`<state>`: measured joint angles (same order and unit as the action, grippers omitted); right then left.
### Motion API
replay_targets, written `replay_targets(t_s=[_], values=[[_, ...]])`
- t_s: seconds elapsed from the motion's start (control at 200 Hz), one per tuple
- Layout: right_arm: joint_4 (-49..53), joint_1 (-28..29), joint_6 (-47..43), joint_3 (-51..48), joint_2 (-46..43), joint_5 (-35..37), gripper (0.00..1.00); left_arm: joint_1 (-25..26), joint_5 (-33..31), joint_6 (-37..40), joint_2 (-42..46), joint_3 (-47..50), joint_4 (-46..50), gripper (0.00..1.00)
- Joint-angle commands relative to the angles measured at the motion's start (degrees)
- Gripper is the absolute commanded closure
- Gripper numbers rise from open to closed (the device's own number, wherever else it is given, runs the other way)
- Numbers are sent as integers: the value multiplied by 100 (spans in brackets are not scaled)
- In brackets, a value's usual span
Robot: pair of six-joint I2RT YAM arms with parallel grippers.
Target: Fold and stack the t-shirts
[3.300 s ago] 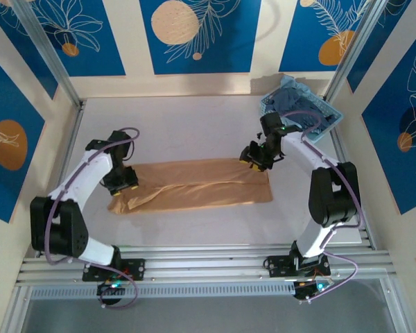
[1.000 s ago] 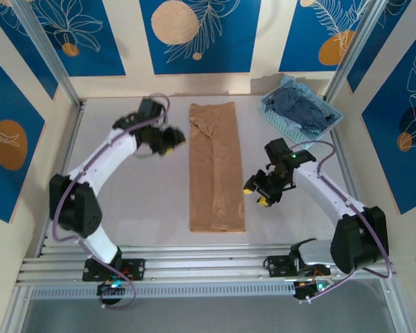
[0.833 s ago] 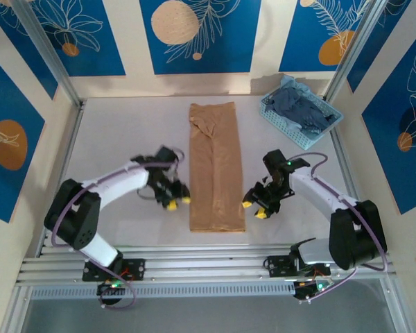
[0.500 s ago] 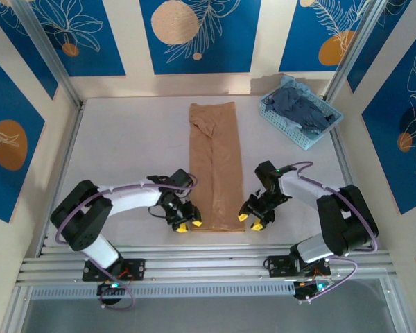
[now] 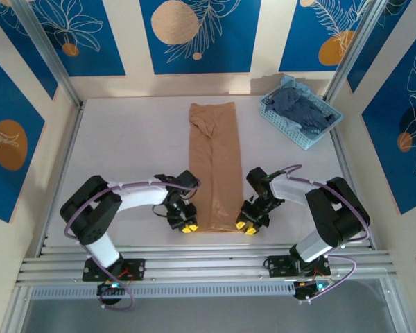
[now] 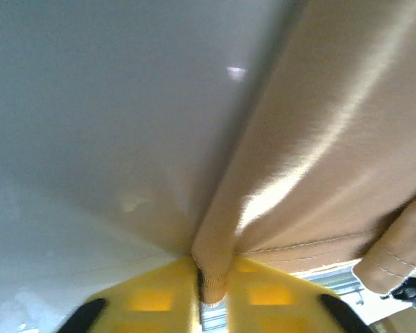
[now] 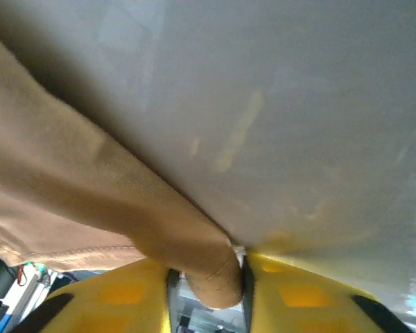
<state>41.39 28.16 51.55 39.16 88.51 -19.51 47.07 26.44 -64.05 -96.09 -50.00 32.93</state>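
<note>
1. The tan-orange t-shirt, folded into a long strip, lies lengthwise at the middle of the table; the slate-blue t-shirt sits crumpled in the light blue basket at the far right
2. The left gripper is clamped on the strip's near left corner, the right gripper on its near right corner, cloth bunched between yellow fingers
3. Judged best practice: raise both corners level and together, then carry the hem toward the far end, edges aligned
</note>
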Motion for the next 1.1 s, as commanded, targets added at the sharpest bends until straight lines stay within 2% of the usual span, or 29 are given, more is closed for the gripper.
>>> replay_targets(t_s=[0.0, 0.035, 0.16, 0.36, 0.5, 0.76, 1.095], values=[[-373, 134, 263, 2, 125, 98, 79, 293, 19, -48, -141, 158, -818, 96], [-395, 175, 307, -26, 83, 183, 86, 321, 19, -76, -109, 205, -822, 100], [-179, 257, 400, -110, -261, 311, 100, 412, 28, -307, 111, 478, -982, 100], [758, 347, 504, 5, -1238, 215, 100, 511, -273, -557, 777, 447, -655, 100], [1107, 259, 422, 293, -1388, 219, 100, 497, -670, -604, 1137, 148, -290, 100], [1393, -241, 153, 1156, -1038, 354, 100, 148, -1004, -535, 1311, -378, -12, 100], [1530, -847, -193, 2915, 211, 427, 100, -787, -975, 76, 613, -1592, 377, 100]])
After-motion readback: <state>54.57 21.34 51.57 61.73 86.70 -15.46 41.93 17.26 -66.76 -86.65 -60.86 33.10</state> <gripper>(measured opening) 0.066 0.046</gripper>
